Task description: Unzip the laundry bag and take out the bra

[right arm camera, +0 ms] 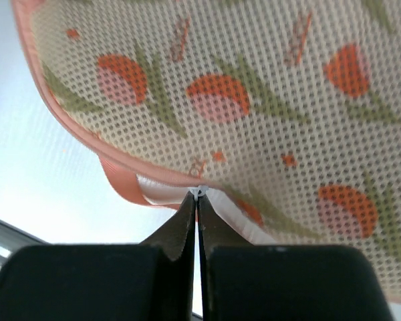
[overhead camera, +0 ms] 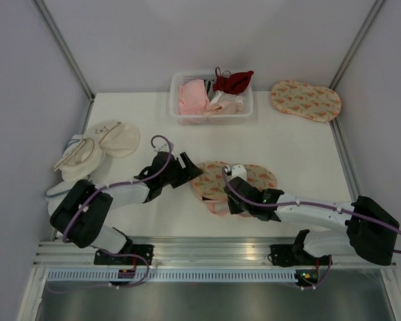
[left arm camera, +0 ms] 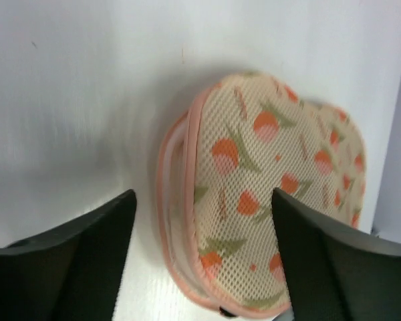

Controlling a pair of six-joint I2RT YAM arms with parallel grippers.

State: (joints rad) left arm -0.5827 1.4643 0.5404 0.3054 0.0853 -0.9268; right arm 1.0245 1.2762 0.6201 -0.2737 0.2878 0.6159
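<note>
On the worktop (overhead camera: 294, 147), the laundry bag (overhead camera: 244, 175) lies flat near the front middle. My left fingers (left arm camera: 80, 267) are spread wide at its left end. My right fingers (right arm camera: 174, 234) pinch a little white tab (right arm camera: 199, 192) on its edge.

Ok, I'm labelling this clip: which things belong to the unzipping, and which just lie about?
Job: bag; right gripper, shut on its edge; left gripper, open at its end.
Lying about: basket; far printed pouch; cream pouches.
</note>
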